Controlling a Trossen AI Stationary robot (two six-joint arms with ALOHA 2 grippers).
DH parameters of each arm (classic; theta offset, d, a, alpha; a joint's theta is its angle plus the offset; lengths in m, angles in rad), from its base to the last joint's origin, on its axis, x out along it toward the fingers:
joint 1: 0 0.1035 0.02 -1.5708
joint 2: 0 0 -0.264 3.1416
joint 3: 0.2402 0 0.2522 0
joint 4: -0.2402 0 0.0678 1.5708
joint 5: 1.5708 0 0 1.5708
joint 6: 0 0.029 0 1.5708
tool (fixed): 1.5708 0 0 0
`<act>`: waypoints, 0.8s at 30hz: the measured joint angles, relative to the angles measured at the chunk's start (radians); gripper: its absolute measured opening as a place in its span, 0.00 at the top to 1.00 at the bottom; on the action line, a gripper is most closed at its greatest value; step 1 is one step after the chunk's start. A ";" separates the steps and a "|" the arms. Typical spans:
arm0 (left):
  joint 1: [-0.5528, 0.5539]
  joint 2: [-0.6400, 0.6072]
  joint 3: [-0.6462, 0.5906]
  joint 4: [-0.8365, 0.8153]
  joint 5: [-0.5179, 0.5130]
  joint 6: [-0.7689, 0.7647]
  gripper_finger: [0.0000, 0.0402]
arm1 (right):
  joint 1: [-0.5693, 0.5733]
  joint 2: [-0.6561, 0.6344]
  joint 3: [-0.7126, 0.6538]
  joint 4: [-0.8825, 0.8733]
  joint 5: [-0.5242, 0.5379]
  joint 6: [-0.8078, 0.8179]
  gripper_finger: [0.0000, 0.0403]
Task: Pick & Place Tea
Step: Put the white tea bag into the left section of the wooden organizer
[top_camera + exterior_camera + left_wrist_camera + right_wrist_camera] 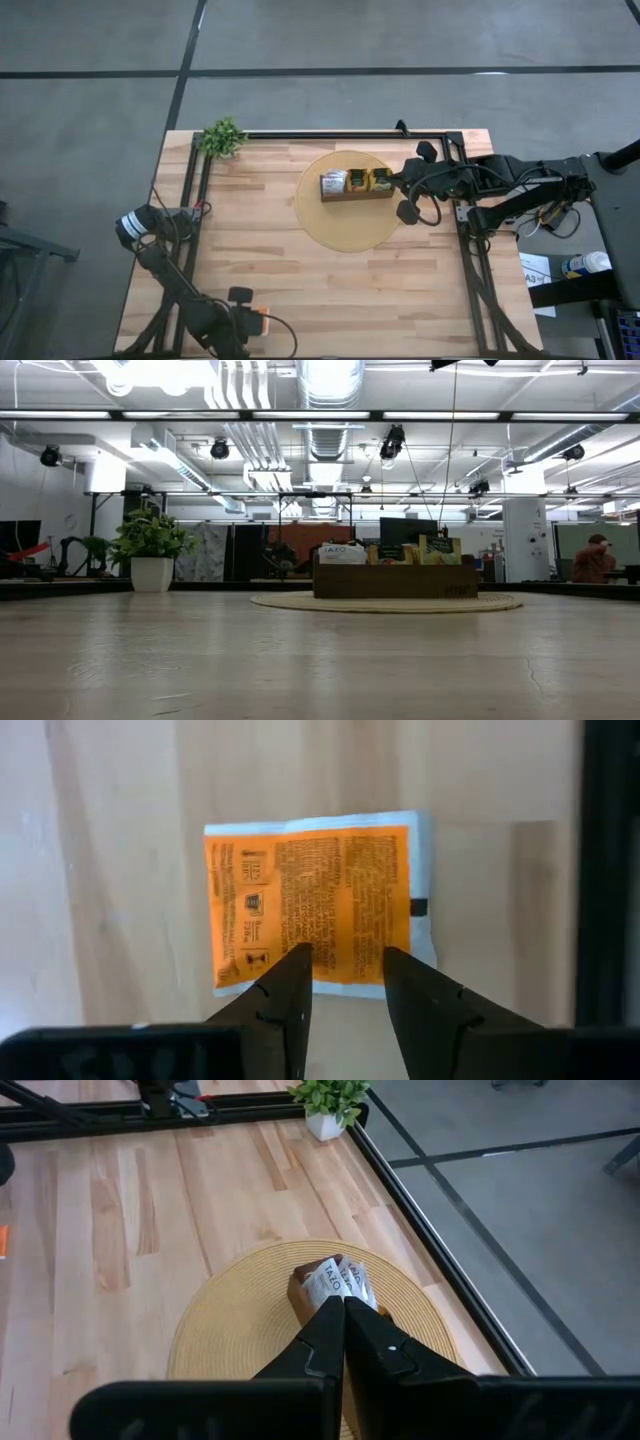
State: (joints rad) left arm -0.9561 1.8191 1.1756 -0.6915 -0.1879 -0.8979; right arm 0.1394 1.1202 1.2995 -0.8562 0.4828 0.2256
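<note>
One orange-and-white tea sachet (318,900) is lying flat on the wooden table (120,870), printed side up, at the near left edge. The remaining tea sachets (356,181) are being held upright in the wooden box (355,193) on the round woven mat (350,235).

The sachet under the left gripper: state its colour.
Orange with a white border and dark print, the sachet shows best in the left wrist view.
</note>
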 joint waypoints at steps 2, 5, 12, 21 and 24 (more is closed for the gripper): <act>-0.001 0.000 0.017 0.002 0.002 0.009 0.70 | 0.000 0.000 0.000 0.000 0.000 0.000 0.98; -0.002 0.000 0.041 0.002 0.003 0.028 0.70 | 0.000 0.000 0.000 0.000 0.000 0.000 0.98; -0.012 -0.001 0.061 0.001 0.003 0.029 0.70 | 0.000 0.000 0.000 0.000 0.000 0.000 0.98; -0.012 0.000 0.056 0.003 -0.036 0.026 0.70 | 0.000 0.000 0.000 0.000 0.001 0.002 0.98; -0.015 0.000 0.055 0.018 -0.034 0.012 0.70 | 0.000 0.000 0.000 0.000 0.001 0.002 0.98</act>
State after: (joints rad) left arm -0.9711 1.8191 1.2308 -0.6736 -0.2219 -0.8856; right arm 0.1394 1.1198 1.2995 -0.8562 0.4835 0.2280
